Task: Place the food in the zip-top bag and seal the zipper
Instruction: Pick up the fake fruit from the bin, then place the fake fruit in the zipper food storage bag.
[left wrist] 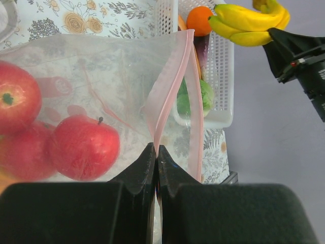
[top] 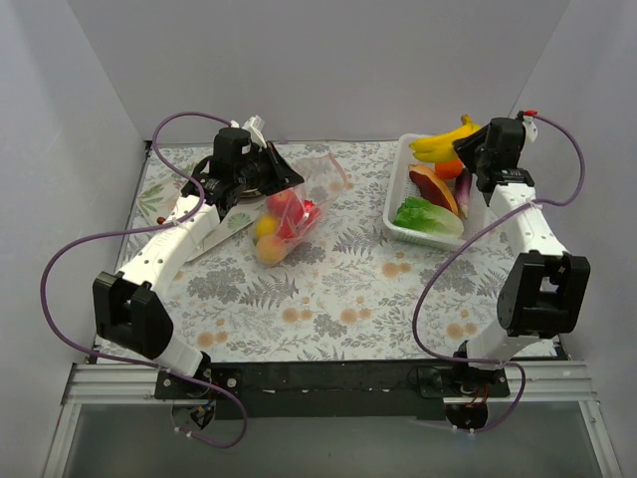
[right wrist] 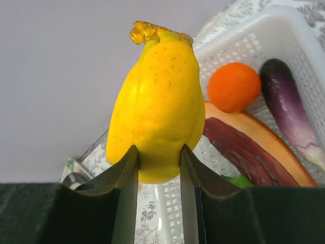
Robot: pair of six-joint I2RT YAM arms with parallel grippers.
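The flower-printed table (top: 338, 289) carries the crinkly, clear zip-top bag (top: 317, 184) at the left, its mouth open and glossy red round fruits (left wrist: 84, 147) already inside. At the right is the white slotted basket (top: 396, 204). Above it the right claw (right wrist: 158, 162) grips the smooth banana bunch (right wrist: 155, 101). The eggplant (right wrist: 287, 96), leafy green (top: 428, 216) and orange (right wrist: 234, 86) wait in the basket. The left claw (left wrist: 156, 152) is closed, pinching the pale-pink zipper (left wrist: 170, 86), which is unsealed. I judge the task roughly half done.

Nothing legible is showing in any view: no text, label, brand or number is appearing on the zip-top bag (left wrist: 117, 66), the white basket (top: 395, 199) or the table (top: 348, 289).
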